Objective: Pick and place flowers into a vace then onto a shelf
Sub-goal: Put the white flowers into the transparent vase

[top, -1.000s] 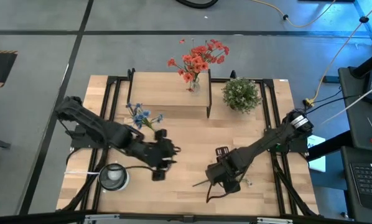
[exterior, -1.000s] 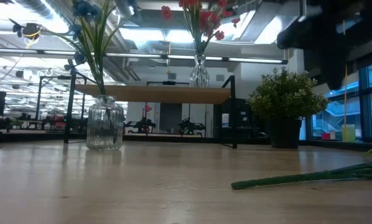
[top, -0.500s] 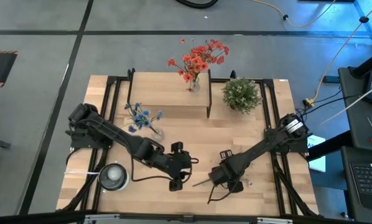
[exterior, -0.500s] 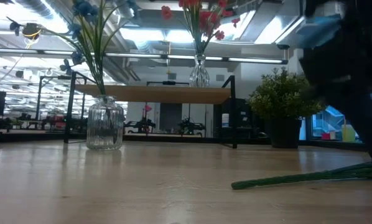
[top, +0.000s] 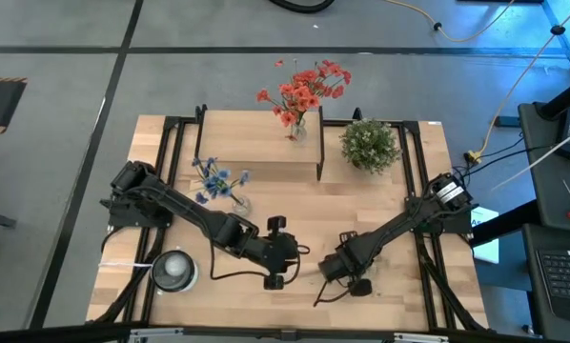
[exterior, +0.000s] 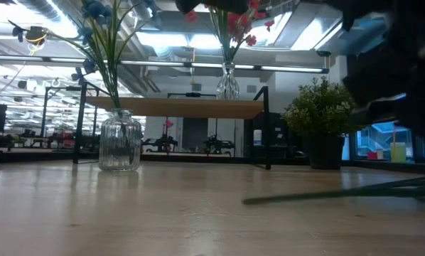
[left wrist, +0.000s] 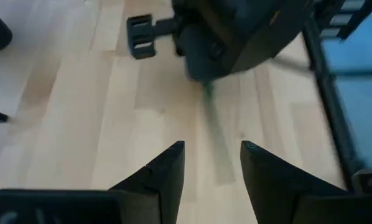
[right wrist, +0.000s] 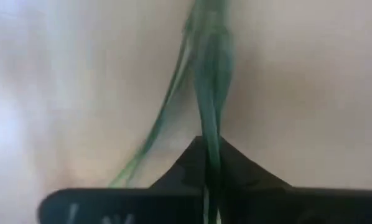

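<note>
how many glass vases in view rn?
2. One vase holding red-orange flowers stands on the shelf. A glass jar holding blue flowers stands on the table in front of the shelf. None seems hidden.

Light-wood table (top: 295, 205) fills frame centre. On it: shelf (top: 256, 148) at upper centre carrying a glass vase of red flowers (top: 302, 90); potted green plant (top: 369, 145) upper right; glass jar with blue flowers (top: 218, 181) centre-left; green stems (exterior: 326, 193) lower right.
</note>
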### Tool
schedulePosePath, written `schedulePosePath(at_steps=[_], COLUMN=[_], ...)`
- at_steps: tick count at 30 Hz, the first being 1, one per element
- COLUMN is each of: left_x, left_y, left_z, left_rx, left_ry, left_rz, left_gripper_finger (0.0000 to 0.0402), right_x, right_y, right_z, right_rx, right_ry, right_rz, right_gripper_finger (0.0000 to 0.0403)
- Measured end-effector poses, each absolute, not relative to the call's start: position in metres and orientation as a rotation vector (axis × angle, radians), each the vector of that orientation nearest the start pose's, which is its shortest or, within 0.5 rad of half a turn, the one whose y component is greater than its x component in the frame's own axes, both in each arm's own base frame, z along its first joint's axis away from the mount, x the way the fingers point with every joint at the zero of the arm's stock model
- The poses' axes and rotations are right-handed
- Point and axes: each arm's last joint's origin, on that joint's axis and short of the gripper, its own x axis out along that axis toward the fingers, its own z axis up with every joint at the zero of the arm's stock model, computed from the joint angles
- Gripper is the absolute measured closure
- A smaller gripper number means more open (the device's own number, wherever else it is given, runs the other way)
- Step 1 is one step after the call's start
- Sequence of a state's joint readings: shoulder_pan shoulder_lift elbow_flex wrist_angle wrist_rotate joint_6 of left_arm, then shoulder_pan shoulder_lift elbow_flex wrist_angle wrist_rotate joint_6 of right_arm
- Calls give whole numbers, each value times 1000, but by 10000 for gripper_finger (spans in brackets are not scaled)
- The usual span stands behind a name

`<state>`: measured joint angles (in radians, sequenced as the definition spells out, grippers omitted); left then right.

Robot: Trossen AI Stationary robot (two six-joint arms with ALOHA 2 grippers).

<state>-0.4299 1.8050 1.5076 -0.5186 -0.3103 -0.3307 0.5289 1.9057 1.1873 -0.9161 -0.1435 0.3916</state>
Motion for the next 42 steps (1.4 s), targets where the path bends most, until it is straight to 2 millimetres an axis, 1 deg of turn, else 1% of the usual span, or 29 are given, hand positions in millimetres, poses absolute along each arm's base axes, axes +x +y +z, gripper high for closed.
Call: schedulePosePath(at_steps=[1,5,9,11,15,18,20,22,24,26,29,35,38,42], left_x=[366,364,362,360,357,348,339,329,322,317,313,312,312,312], left_y=[-158,-157,-161,-164,-165,-172,-177,-181,-184,-186,-186,-184,-184,-185], left_z=[275,277,278,278,276,273,270,268,266,266,265,265,265,265], left_rx=[5,115,254,290,313,380,463,542,590,597,572,571,570,562], left_ry=[773,772,760,758,787,829,873,898,910,906,926,933,933,934], left_rz=[8,-11,-45,-60,-63,-52,-14,62,122,173,193,226,224,217], left_gripper_finger=[253,258,265,267,260,249,244,242,242,242,242,248,270,313], right_x=[280,287,302,311,327,340,348,355,362,369,380,386,385,383], right_y=[168,169,170,168,154,143,137,129,121,114,111,110,109,109], right_z=[142,154,175,188,209,223,233,242,249,258,271,287,286,283], right_rx=[-4,103,196,256,380,465,496,519,542,568,617,635,636,641], right_ry=[1690,1719,1683,1652,1631,1575,1537,1499,1458,1403,1313,1250,1262,1281], right_rz=[208,279,336,317,203,154,146,143,140,158,237,291,260,230], right_gripper_finger=[392,389,397,396,398,399,398,398,398,398,399,399,399,399])
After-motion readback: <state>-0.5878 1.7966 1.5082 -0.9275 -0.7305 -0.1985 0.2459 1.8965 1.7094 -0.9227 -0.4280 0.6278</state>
